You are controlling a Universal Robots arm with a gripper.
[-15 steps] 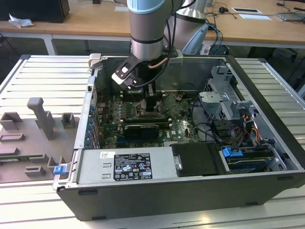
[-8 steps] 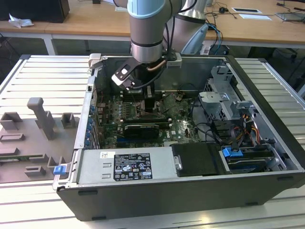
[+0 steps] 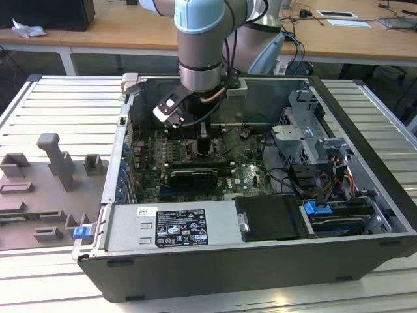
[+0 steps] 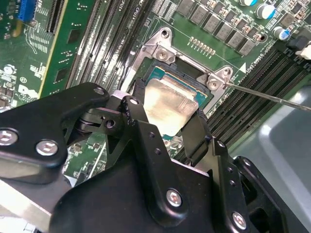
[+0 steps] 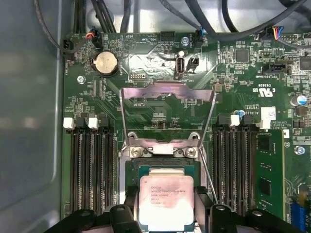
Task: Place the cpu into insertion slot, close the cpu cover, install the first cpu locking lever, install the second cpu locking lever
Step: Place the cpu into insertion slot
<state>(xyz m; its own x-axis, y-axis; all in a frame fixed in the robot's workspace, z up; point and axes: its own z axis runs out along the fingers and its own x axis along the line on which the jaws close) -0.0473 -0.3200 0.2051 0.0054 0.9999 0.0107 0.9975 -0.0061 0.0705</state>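
**Inside the open tower: chip pinched over its socket**

At the exterior view's left, a grey fixture tray (image 3: pixel 45 176) sits on the slatted bench (image 3: pixel 58 98), well apart from the work. Next comes the open computer case (image 3: pixel 352 98). Its power supply (image 3: pixel 130 228) lies along the near wall and carries a white label (image 3: pixel 180 226) whose print is too fine for me to make out. The arm (image 3: pixel 199 45) reaches straight down into the middle of the case, and the drive cage (image 3: pixel 306 134) stands at the right.

Down at the motherboard (image 5: pixel 146 63), the gripper (image 5: pixel 165 208) is closed part-way. Its two black fingers (image 4: pixel 138 121) press on opposite edges of the cpu (image 5: pixel 166 194). The chip lies flat, silvery top up, directly between the fingertips and squarely over the insertion slot (image 5: pixel 163 164). Whether it is fully seated or a hair above, I cannot tell. It is all but square, so it has no long axis to speak of.

The cpu cover (image 5: pixel 167 92) stands tilted up on its hinge just beyond the slot, on the side away from the gripper. A thin locking lever (image 4: pixel 272 97) slants free beside the slot. A few lines of small dark print run across the chip's top.
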